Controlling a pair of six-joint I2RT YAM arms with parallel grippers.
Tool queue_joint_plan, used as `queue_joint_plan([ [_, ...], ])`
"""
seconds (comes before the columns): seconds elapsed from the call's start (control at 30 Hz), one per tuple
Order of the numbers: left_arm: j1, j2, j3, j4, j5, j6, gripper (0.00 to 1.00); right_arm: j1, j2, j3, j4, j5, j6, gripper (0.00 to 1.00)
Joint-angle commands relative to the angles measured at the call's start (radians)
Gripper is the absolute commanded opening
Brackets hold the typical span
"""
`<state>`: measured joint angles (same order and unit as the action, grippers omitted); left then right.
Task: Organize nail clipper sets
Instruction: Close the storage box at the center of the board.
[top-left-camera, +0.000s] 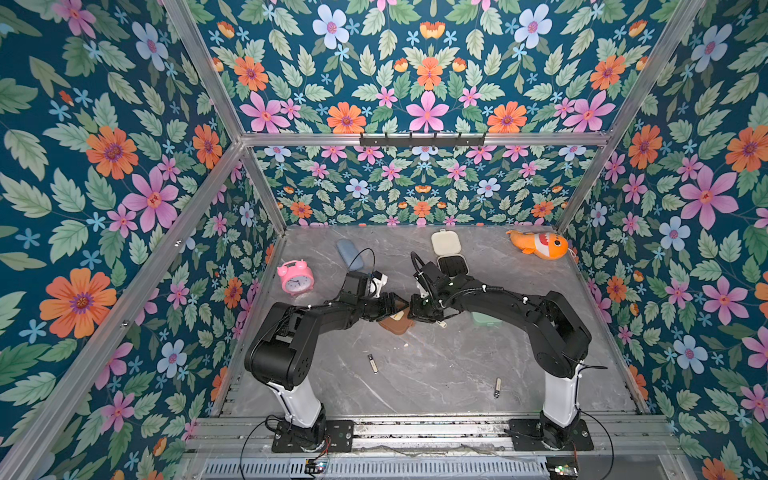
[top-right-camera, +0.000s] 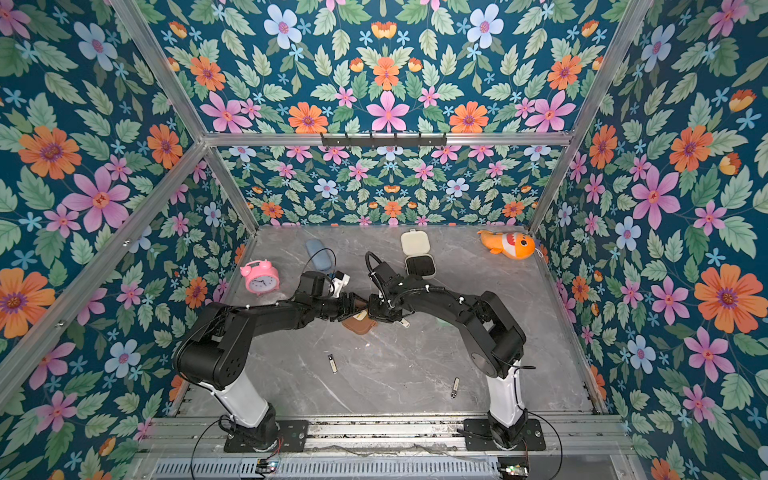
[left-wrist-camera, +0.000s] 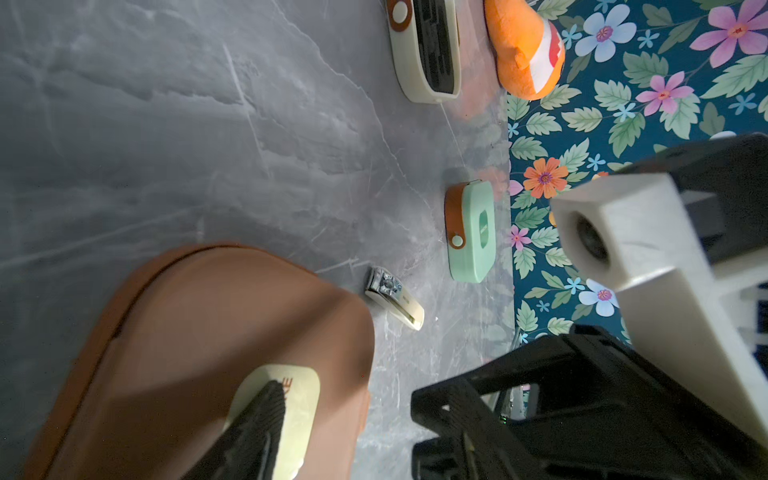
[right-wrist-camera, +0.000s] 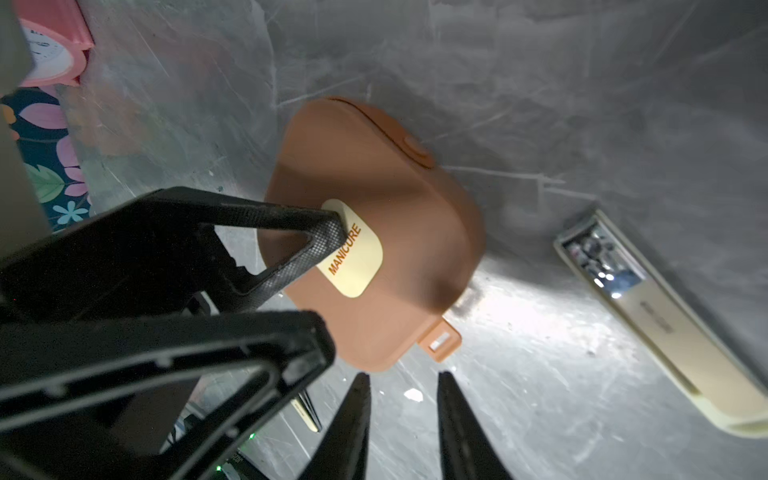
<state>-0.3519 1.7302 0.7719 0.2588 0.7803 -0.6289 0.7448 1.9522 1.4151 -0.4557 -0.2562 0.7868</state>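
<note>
Near the middle of the bench (top-left-camera: 457, 365), the left gripper (right-wrist-camera: 332, 276) hovers open over the brown case (right-wrist-camera: 386, 199), clasp tab (right-wrist-camera: 440, 343) pointing at the right gripper (right-wrist-camera: 402, 376), whose empty fingertips stand slightly apart just beside it.

Floral wallpaper (top-left-camera: 428, 112) with orange, pink and pale blue blooms and green leaves on deep teal is covering the back wall at the upper centre of both top views. It is also running down the side walls at the left and right of the frame. Aluminium bars (top-left-camera: 291, 139) are framing the enclosure, and a black hook rail (top-left-camera: 422, 140) is sitting on the horizontal bar at mid-frame. A grey marble-patterned tabletop (top-left-camera: 436, 365) is filling the lower centre. Along the bottom edge a metal base rail (top-left-camera: 428, 430) is lying above a slotted vent grille (top-left-camera: 415, 469). In the right wrist view a bright glare (right-wrist-camera: 519, 316) is shining off the tabletop, right of centre.
</note>
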Motion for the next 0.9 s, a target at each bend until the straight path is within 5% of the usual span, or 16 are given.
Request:
queue_joint_plan([
  [0.0,0.002,0.010,-0.010,-0.145,-0.107,0.010,0.67,0.001,0.024,0.023,-0.010,-0.003,0.030,0.30],
  [0.87,0.029,-0.079,0.058,-0.267,-0.123,0.059,0.69,0.001,0.086,-0.041,0.120,-0.050,0.126,0.32],
])
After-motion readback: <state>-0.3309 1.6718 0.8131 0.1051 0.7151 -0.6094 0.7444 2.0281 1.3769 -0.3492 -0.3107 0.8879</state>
